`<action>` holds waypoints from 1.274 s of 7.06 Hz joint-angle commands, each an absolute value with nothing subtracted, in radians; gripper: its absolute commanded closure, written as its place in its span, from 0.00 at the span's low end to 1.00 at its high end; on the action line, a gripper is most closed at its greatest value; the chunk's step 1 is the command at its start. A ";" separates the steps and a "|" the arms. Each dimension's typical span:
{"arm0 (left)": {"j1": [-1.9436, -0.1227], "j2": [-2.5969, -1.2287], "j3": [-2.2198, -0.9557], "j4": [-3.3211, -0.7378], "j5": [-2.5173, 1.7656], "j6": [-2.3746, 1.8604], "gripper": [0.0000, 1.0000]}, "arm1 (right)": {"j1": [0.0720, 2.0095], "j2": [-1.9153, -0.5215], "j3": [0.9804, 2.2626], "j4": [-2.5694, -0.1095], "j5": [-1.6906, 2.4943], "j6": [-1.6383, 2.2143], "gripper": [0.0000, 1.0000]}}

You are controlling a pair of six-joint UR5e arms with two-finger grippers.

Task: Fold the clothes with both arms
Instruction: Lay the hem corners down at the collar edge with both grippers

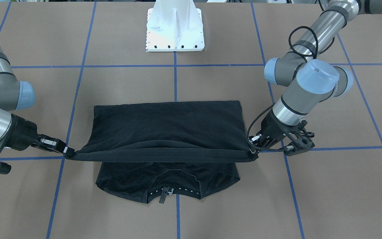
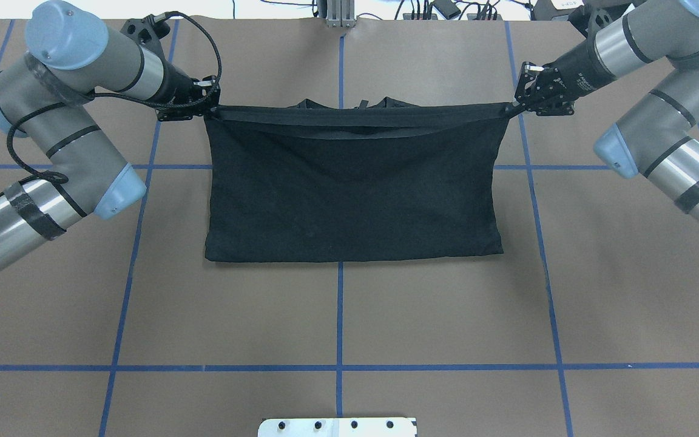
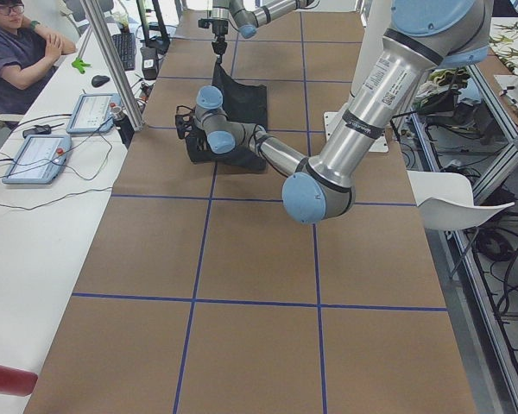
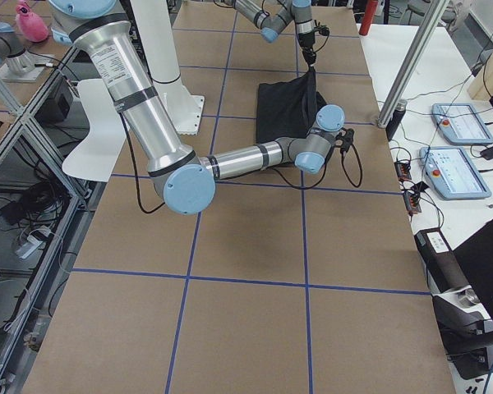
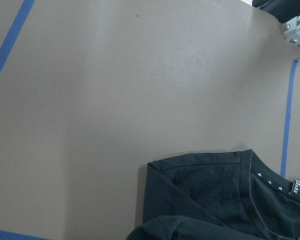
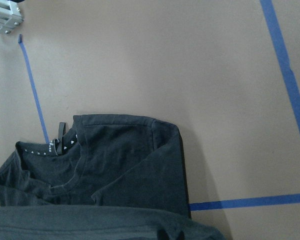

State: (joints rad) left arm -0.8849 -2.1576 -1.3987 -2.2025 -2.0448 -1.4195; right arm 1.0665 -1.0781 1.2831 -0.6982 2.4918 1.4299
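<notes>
The left arm (image 2: 64,85) comes in from the table's left side. Its left pincer (image 2: 209,108) is pinched tight on one corner of the black T-shirt (image 2: 352,194), the fingers pressed together with only cloth between them. From that corner a hemmed edge of the shirt runs taut and straight across to the right pincer (image 2: 514,108). That one is clamped just as narrowly on the opposite corner, at the end of the right arm (image 2: 647,91).

The held edge hangs lifted above the table (image 2: 446,315). From it the cloth slopes down toward the robot's side, and its fold rests on the brown surface. The shirt sits centred across the table's width, in the half farther from the white pedestal (image 2: 337,426).

Beneath the raised edge, toward the table's far edge, the collar (image 1: 174,192) end and sleeves lie flat — both wrist views show them, with a neck label (image 5: 297,187). Black fabric shows, with small white marks along the collar. Blue tape lines (image 2: 339,315) grid the table.
</notes>
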 commanded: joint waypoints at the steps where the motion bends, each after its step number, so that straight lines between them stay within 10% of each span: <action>1: -0.891 -2.158 -1.376 -2.204 -2.045 -1.419 1.00 | 1.063 -1.081 1.253 -0.698 2.471 1.430 1.00; 9: -0.891 -2.230 -1.336 -2.191 -2.045 -1.428 1.00 | 1.054 -1.037 1.255 -0.699 2.468 1.440 1.00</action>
State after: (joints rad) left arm -0.8898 -2.2297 -1.3421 -2.1903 -2.0448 -1.4306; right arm 1.0549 -1.0384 1.2554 -0.6995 2.4693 1.4411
